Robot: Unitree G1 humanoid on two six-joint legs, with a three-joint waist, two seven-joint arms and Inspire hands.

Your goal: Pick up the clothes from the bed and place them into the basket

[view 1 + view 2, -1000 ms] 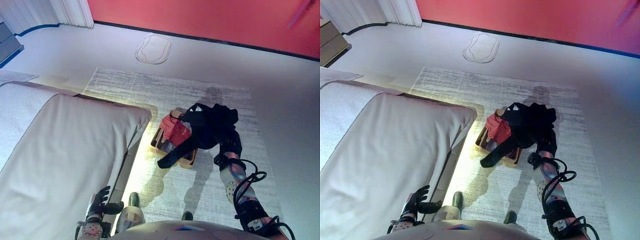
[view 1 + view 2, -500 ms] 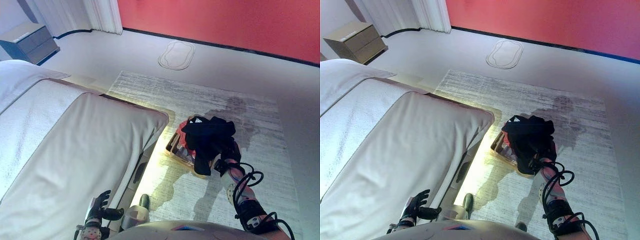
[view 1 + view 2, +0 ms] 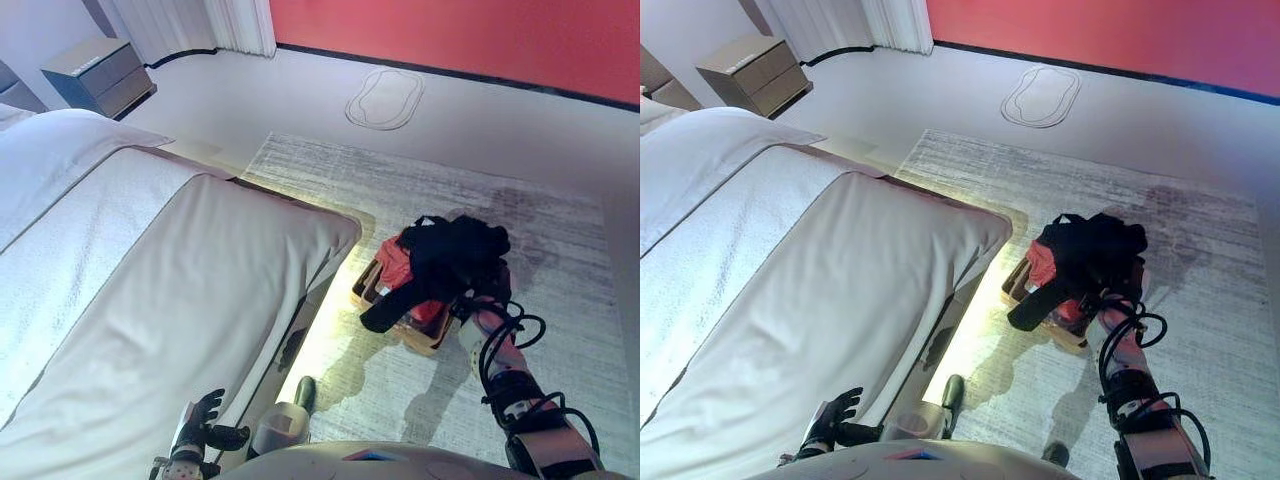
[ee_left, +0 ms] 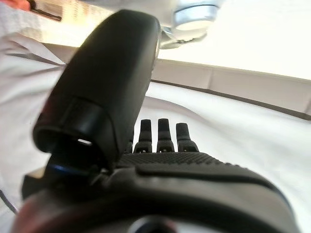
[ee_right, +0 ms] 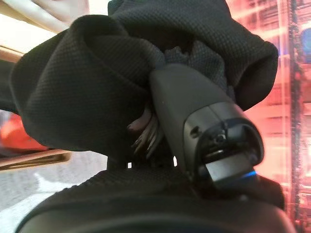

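Right hand (image 5: 204, 121): fingers curled into a black garment (image 3: 455, 255), largely buried in cloth, above the basket (image 3: 375, 290). Basket mostly covered; red clothing (image 3: 398, 268) inside. Left hand (image 3: 205, 430): fingers relaxed, beside the bed (image 3: 150, 290).

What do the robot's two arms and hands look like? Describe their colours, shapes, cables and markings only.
The right arm is silver-grey with small dark dots, black bands and black cables looping beside it. The right hand is dark, with a smooth rounded thumb and a finely textured base. The left hand is also dark, with a bulky glossy thumb and ridged fingers in a row; its wrist looks pale and dotted.
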